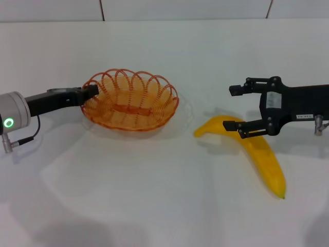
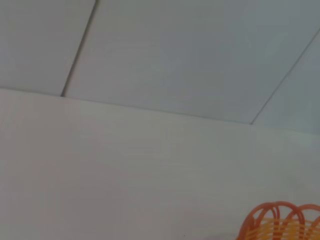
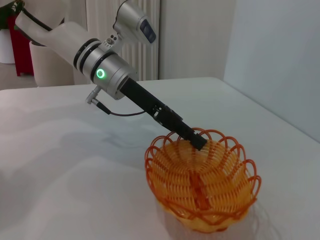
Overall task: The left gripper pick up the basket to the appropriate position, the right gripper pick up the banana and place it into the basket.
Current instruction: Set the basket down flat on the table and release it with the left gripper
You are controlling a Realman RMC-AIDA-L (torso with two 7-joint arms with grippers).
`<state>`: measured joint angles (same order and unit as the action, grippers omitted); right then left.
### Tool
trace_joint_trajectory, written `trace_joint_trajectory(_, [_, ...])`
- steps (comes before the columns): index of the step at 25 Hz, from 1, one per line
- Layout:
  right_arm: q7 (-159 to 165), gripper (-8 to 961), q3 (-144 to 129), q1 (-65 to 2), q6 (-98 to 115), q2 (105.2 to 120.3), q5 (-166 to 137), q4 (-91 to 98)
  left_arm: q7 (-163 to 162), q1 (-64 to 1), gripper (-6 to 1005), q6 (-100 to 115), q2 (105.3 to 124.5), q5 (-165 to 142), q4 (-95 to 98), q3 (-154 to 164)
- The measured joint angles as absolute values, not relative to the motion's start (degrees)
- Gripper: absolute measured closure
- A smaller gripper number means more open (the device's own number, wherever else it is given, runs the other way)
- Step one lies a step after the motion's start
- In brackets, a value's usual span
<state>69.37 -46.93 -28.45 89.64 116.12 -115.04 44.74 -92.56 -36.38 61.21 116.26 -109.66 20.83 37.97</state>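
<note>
A plain indoor test room, lab-like: a bare white tabletop [image 1: 154,206] meets pale seamed wall panels [image 2: 175,55]. Beyond the tabletop, around eleven o'clock in the right wrist view, stands a white ribbed radiator [image 3: 107,22].

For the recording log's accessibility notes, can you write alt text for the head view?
On a white table, the left gripper meets the rim of an orange wire basket, while the right gripper is open over the upper end of a yellow banana lying to the basket's right.
</note>
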Motion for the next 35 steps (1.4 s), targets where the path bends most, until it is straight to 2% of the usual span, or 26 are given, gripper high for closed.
trace_joint_trajectory(23, [69.34,90,-47.02,-28.60,89.91,116.10,-115.04,44.38,-92.83,-36.39,808,61.31,116.37,-110.19,20.83,37.97])
trace_joint_trajectory(28, [69.34,91,-47.02,-28.65,89.91,116.10,-115.04,44.38,-92.14,-36.16,615,61.33,116.40,-109.83,20.93,37.84])
trace_joint_trajectory(35, [69.59,91,-47.02,-28.65,89.93,116.10,-115.04,44.38,-88.85,-34.91,436,61.70,116.46,-108.15,21.83,37.57])
